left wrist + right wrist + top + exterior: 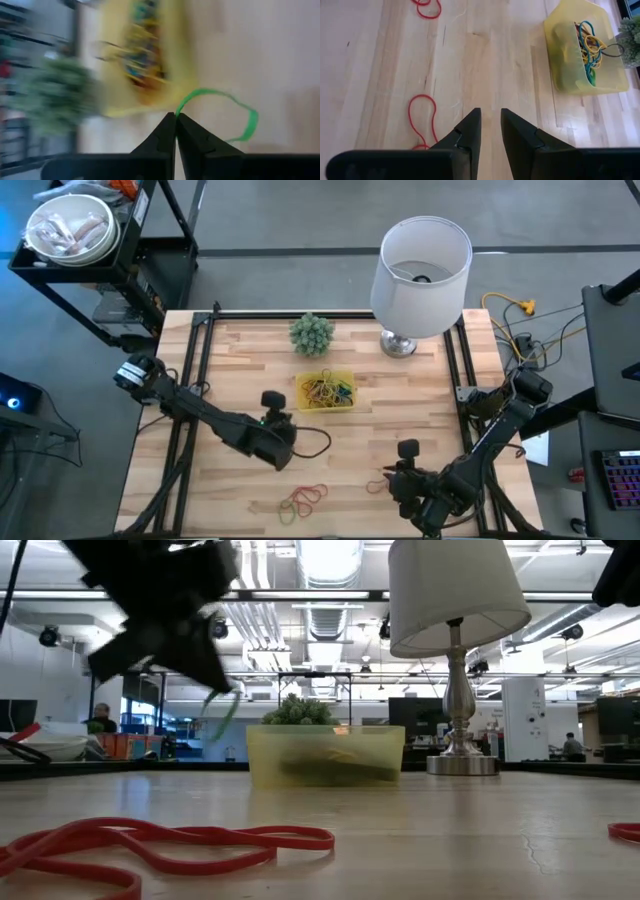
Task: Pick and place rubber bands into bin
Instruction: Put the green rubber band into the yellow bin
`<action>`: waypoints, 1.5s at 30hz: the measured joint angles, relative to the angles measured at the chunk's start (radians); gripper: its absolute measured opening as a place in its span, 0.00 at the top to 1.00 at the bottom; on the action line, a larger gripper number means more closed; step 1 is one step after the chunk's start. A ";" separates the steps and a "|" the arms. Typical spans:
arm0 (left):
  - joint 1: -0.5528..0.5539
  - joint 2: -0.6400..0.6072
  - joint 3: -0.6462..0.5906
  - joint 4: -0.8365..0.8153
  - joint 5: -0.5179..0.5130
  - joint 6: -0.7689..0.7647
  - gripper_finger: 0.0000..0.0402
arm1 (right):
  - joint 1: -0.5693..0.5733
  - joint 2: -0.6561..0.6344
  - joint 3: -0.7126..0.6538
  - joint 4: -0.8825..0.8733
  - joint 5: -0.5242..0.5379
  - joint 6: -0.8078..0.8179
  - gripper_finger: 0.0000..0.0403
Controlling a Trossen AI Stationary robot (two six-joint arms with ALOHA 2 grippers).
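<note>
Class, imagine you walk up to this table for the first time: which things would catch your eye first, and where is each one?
Probably the big white lampshade at the table's back right edge. Next, the yellow bin in the middle, full of coloured rubber bands, with a small green plant just behind it. Then the left gripper, shut on a green rubber band close to the bin, and red rubber bands loose at the table's front edge.

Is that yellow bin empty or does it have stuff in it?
Not empty: the yellow bin holds a tangle of coloured rubber bands.
</note>
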 joint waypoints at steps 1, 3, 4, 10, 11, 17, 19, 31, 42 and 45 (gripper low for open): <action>0.009 0.000 0.014 0.000 -0.042 0.018 1.00 | 0.000 0.000 0.000 0.000 0.000 0.000 0.83; 0.029 -0.004 0.040 0.007 -0.122 0.047 1.00 | 0.000 0.000 0.000 0.000 0.000 0.000 0.83; 0.043 -0.009 0.050 0.010 -0.154 0.066 1.00 | 0.000 0.000 -0.001 0.000 0.000 0.000 0.83; 0.150 -0.017 0.075 0.136 -0.207 0.199 1.00 | 0.000 0.000 -0.005 0.000 0.000 0.001 0.83; 0.171 -0.017 0.073 0.170 -0.201 0.232 1.00 | 0.000 0.000 -0.006 0.000 0.000 0.001 0.83; 0.287 -0.013 0.067 0.289 -0.028 0.329 1.00 | 0.000 0.000 -0.011 -0.001 0.000 0.002 0.83; 0.315 -0.013 0.067 0.300 0.004 0.328 1.00 | 0.000 0.000 -0.012 0.000 -0.001 0.003 0.83; 0.421 -0.013 0.048 0.295 0.222 0.327 1.00 | 0.000 0.000 -0.015 0.002 -0.001 0.003 0.83; 0.432 -0.013 0.012 0.312 0.269 0.327 1.00 | 0.000 0.000 -0.015 0.007 -0.002 0.003 0.83; 0.434 -0.013 0.010 0.325 0.312 0.332 0.95 | 0.000 0.000 -0.015 0.009 -0.002 0.003 0.83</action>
